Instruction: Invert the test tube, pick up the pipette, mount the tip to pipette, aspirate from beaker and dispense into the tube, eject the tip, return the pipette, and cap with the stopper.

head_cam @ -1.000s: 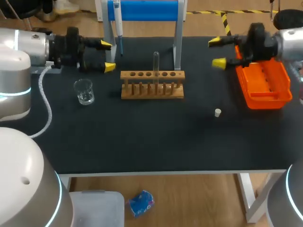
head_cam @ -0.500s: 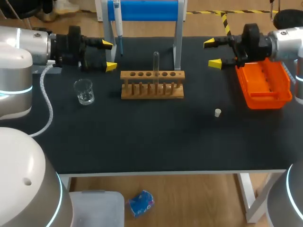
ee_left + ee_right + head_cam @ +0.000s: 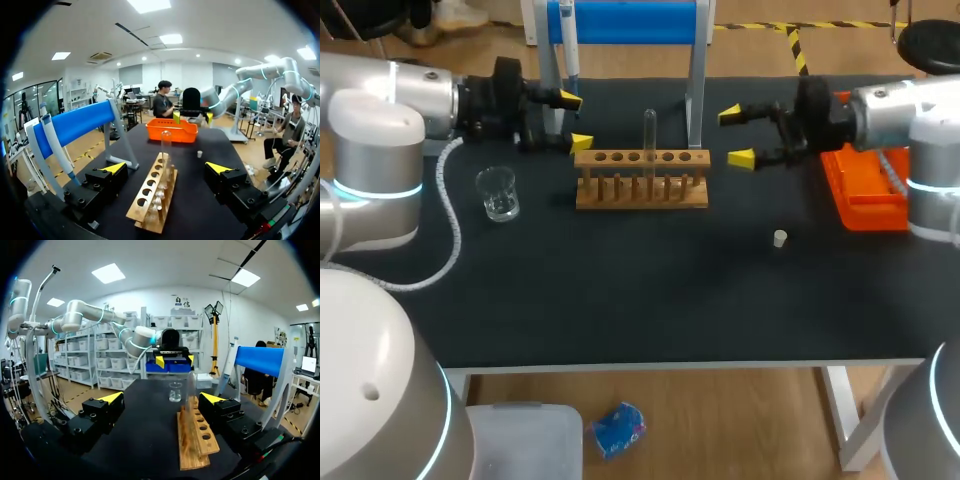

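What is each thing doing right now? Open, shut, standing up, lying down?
Left gripper: open, empty.
Right gripper: open, empty.
Tube: standing in the rack.
Stopper: loose on the table.
Beaker: upright.
Pipette: hanging on its stand.

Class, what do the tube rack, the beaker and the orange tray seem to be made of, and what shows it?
Tube rack: wood, matt; brown grain shows.
Beaker: clear glass or plastic; table shows through.
Orange tray: probably plastic; smooth, even colour.
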`<act>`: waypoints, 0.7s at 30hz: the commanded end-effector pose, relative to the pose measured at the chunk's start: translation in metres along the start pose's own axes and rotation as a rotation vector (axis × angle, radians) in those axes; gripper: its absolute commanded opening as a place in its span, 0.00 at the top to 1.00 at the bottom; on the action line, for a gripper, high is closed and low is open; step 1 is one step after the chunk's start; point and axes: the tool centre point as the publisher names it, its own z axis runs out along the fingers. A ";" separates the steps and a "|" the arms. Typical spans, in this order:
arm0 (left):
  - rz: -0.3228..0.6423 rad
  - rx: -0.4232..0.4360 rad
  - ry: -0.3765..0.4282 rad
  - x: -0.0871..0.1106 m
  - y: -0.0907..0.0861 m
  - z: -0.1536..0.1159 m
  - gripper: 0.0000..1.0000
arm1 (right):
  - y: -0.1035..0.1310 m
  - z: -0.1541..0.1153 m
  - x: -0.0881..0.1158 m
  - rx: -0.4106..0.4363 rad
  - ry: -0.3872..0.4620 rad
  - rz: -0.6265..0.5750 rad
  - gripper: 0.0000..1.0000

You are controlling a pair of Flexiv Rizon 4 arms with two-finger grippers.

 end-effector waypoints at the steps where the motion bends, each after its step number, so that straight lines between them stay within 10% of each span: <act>1: 0.000 -0.002 0.000 -0.001 0.000 0.000 0.00 | -0.008 0.018 -0.009 -0.002 0.002 -0.015 0.00; 21: 0.000 -0.002 0.000 -0.001 0.000 0.000 0.00 | -0.024 0.066 -0.045 -0.025 0.020 -0.052 0.00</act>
